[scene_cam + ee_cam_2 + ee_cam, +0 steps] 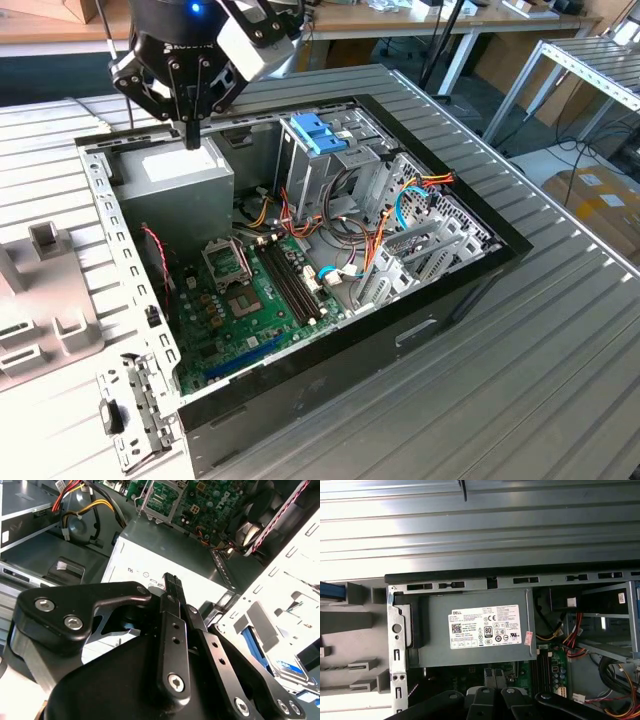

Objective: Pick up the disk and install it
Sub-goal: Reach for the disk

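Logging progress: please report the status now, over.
Gripper shut, empty, above grey metal power supply box. Flat rectangular blue-railed disk outside perforated metal case wall, untouched. Wall between.

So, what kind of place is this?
Probably a robotics lab or workshop: an open computer case lies on a slatted metal table under a robot's gripper, with long workbenches and a metal rack behind.

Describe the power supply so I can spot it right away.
Inside the open case, look in the far corner at the exterior view's left, under the claw. The power supply is the closed grey box with a white label on top.
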Controlling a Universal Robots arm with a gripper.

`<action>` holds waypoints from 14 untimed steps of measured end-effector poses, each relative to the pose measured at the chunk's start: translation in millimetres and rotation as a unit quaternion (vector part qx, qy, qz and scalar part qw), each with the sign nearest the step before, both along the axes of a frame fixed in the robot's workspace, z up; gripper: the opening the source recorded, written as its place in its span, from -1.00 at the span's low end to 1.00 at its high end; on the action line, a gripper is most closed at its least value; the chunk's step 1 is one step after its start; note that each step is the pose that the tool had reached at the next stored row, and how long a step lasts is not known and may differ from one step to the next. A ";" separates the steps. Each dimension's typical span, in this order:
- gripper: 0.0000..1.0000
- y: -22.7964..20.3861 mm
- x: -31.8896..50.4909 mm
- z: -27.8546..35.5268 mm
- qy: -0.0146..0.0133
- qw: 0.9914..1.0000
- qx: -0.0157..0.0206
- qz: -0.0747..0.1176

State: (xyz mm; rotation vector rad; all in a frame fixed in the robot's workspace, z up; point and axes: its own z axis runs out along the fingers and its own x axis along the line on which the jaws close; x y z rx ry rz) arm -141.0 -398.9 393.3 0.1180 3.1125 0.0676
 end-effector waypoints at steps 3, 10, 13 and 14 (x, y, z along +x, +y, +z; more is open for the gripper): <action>-0.79 0.0 -0.5 0.0 0.000 1.000 0.000 0.000; -0.79 0.0 -1.7 0.0 0.000 1.000 0.000 0.000; -0.79 0.0 -2.2 0.0 0.000 1.000 0.000 0.000; -0.79 0.0 -2.4 0.0 0.000 1.000 0.000 0.000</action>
